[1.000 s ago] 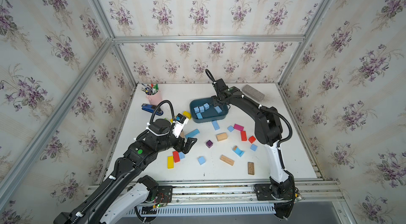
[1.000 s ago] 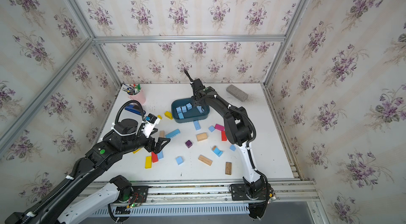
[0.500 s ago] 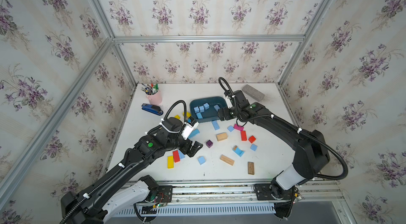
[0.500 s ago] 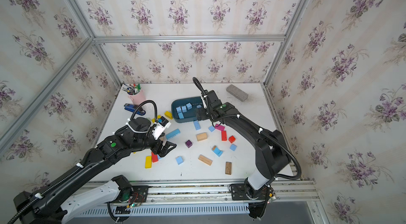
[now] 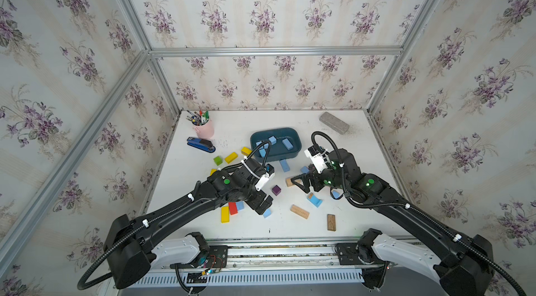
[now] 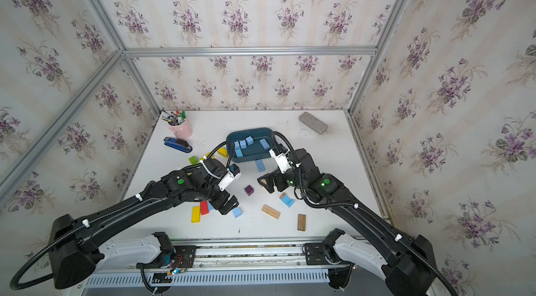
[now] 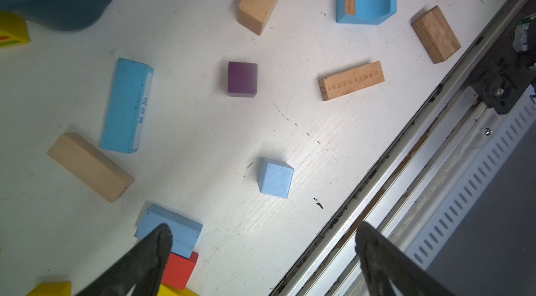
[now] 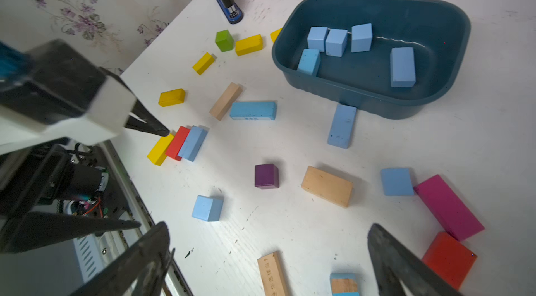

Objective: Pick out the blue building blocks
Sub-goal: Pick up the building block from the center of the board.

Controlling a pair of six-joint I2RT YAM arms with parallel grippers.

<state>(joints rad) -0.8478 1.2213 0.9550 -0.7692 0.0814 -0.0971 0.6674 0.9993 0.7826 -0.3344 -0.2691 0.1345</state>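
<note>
five of the blue building blocks are found in the dark teal tub; the rest are scattered over the white table among other colours. they are judged light, rigid and matte, so little slip is expected. an oblong brick is best taken across its narrow sides, a cube across any flat pair. the left gripper is spread wide and empty near that cube; the right gripper is likewise spread, with nothing held.
</note>
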